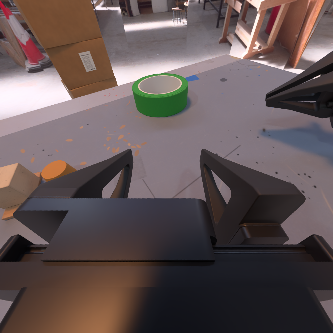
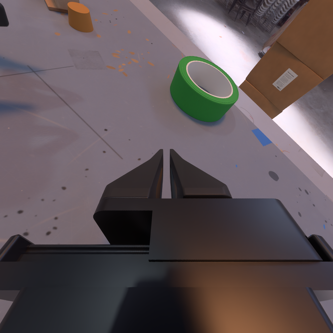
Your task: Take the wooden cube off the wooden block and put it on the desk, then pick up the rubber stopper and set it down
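Desk [image 1: 180, 162]: grey, paint-flecked.
Wooden cube [image 1: 16, 182]: atop wooden block [image 1: 9, 214], far left; likely light, rigid; flat sides for grasping.
Rubber stopper [image 2: 80, 17]: orange, tapered; probably grippy.
Left gripper [image 1: 166, 153]: spread wide, empty.
Right gripper [image 2: 166, 150]: nearly closed, empty.

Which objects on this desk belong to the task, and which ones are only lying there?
For the task:
wooden cube
wooden block under it
orange rubber stopper
desk

Only lying there:
green tape roll
blue tape scrap
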